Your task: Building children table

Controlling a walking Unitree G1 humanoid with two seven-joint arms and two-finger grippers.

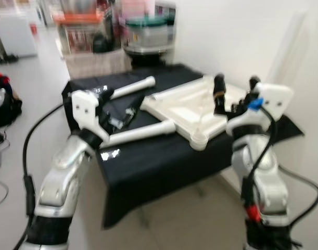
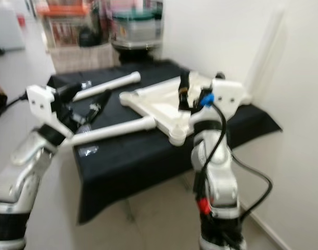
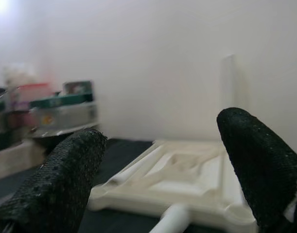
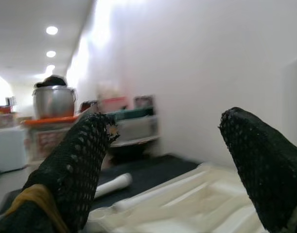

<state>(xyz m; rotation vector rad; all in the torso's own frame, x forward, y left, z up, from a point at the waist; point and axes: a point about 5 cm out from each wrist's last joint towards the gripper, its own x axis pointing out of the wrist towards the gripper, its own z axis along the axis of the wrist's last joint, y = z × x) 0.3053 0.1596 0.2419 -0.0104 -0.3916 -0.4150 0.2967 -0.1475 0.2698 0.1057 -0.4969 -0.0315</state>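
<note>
Nearest the camera, both silver arms rise toward a low table draped in a black cloth (image 1: pixel 148 166). The left gripper (image 1: pixel 114 107) hovers over the cloth's near left part with its fingers (image 3: pixel 61 184) spread wide and nothing between them. The right gripper (image 1: pixel 236 91) is raised above the right side, its fingers (image 4: pixel 257 160) likewise wide apart and empty.

Just beyond the left gripper, a white table leg (image 1: pixel 140 133) lies on the cloth, its far end by the edge of the upturned white tabletop (image 1: pixel 192 107), between two corners. A second leg (image 1: pixel 132 87) lies loose farther back on the left. Behind the table, blurred storage bins (image 1: pixel 148 28) stand against the white wall.
</note>
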